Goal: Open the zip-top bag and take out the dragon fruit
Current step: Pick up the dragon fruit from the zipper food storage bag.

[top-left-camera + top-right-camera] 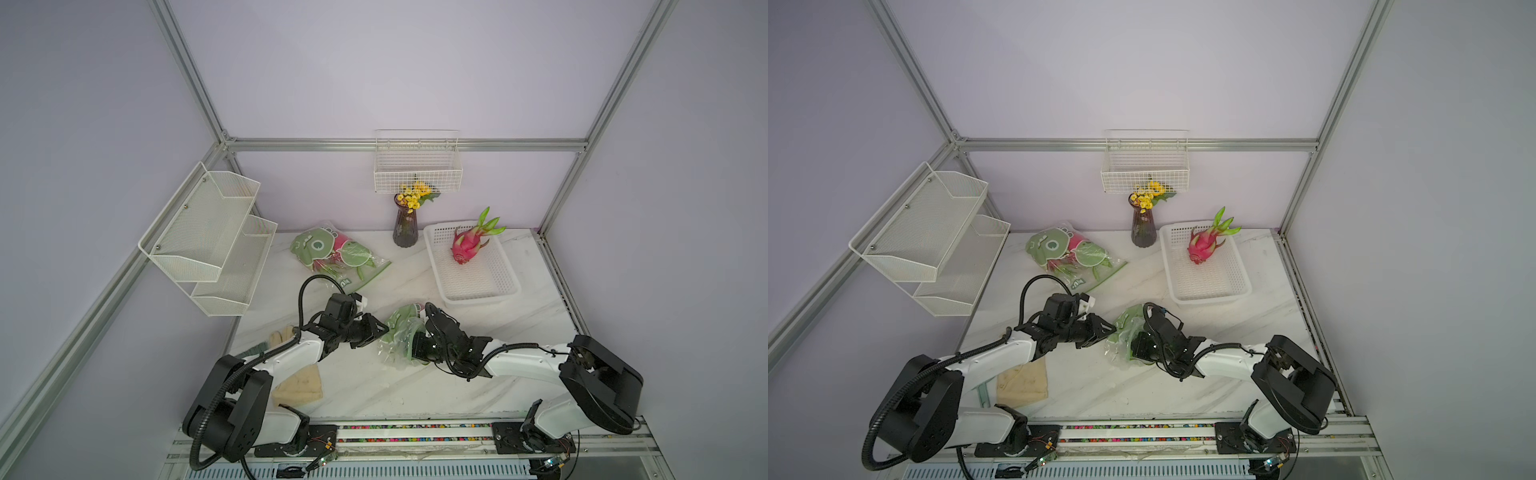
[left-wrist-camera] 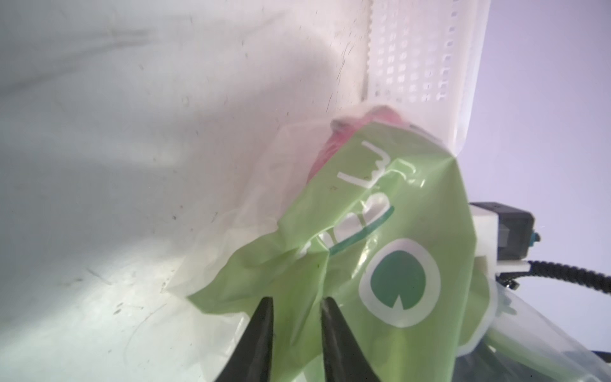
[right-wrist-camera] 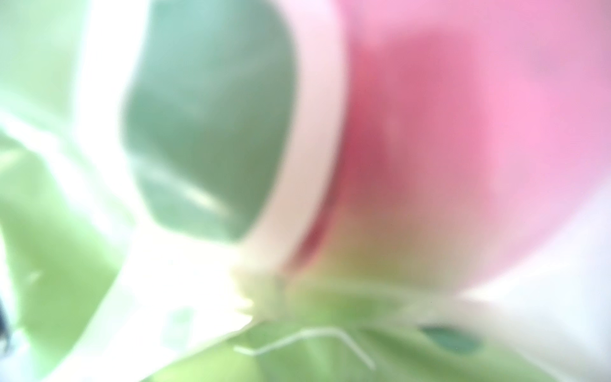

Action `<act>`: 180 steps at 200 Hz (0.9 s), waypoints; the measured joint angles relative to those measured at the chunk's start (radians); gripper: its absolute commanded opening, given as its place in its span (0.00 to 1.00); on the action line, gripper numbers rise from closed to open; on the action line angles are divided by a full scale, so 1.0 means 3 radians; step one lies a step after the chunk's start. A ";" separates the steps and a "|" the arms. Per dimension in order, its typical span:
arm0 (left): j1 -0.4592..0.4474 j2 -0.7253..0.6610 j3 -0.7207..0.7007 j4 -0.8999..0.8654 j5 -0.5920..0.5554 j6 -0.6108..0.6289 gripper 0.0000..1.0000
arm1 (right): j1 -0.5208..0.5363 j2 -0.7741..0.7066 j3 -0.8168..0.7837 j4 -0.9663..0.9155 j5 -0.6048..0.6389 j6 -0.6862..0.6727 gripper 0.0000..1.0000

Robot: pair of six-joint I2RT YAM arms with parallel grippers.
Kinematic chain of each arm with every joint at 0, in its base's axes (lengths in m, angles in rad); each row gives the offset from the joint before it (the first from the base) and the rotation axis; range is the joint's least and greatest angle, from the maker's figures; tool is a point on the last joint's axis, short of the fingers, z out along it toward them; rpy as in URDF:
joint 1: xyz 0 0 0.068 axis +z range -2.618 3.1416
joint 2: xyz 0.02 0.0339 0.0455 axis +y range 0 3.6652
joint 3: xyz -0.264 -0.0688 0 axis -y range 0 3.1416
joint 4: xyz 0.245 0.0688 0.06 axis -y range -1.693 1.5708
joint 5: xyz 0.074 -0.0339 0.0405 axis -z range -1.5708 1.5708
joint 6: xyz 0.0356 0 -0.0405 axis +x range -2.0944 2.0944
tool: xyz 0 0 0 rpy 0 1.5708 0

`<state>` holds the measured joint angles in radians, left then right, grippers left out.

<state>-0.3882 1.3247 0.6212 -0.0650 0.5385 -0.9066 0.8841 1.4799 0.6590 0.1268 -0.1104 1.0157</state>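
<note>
Green-printed, crinkled clear-film zip-top bag [image 1: 397, 330] enclosing a magenta dragon fruit [image 3: 446, 115]; left gripper [image 2: 296, 301] is part open beside the bag; right gripper [image 1: 409, 347], buried inside, grip cannot be told.

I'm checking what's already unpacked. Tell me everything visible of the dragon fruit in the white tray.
The dragon fruit is oval, magenta-pink, with green-tipped scales and a tuft of long green spikes. It lies bare in the white perforated plastic tray, near its far end, with the tuft end farthest from the robot and the spikes angled upward. Only the tray touches it.
</note>
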 measured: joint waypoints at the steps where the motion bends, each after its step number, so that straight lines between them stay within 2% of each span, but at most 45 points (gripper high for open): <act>1: 0.0013 -0.0011 0.0008 -0.0013 -0.0004 0.0019 0.22 | 0.0000 -0.0005 0.0003 -0.0006 -0.0001 -0.0001 0.00; 26: 0.0230 -0.0195 0.0085 -0.0216 -0.0069 0.0177 0.17 | 0.0000 -0.0092 0.0132 -0.0198 -0.0128 -0.0058 0.00; 48: 0.0381 -0.0281 0.0093 -0.0369 -0.0092 0.0281 0.19 | -0.0001 -0.0122 0.0264 -0.0323 -0.0271 -0.0113 0.00; 61: 0.0432 -0.0304 0.0093 -0.0426 -0.0081 0.0347 0.28 | -0.0001 -0.0144 0.0347 -0.0383 -0.0360 -0.0145 0.00; 77: 0.0451 -0.0322 0.0092 -0.0444 0.0013 0.0402 0.45 | -0.0001 -0.0192 0.0420 -0.0443 -0.0441 -0.0187 0.00; 94: 0.0464 -0.0369 0.0061 -0.0369 0.0212 0.0482 0.61 | -0.0008 -0.0296 0.0435 -0.0490 -0.0478 -0.0207 0.00; 117: 0.0509 -0.0529 -0.0036 -0.0224 0.0498 0.0473 0.78 | -0.0052 -0.0451 0.0435 -0.0530 -0.0497 -0.0245 0.00; 149: 0.0570 -0.0764 -0.0164 -0.0009 0.0754 0.0455 0.85 | -0.0181 -0.0532 0.0435 -0.0530 -0.0498 -0.0294 0.00; 180: 0.0565 -0.0779 -0.0333 0.0462 0.1043 0.0179 0.87 | -0.0268 -0.0533 0.0450 -0.0551 -0.0479 -0.0336 0.00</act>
<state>-0.2188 1.0908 0.5213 0.0734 0.8513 -0.8528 0.8036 1.3201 0.7940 -0.0383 -0.2543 0.9150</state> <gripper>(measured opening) 0.867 0.091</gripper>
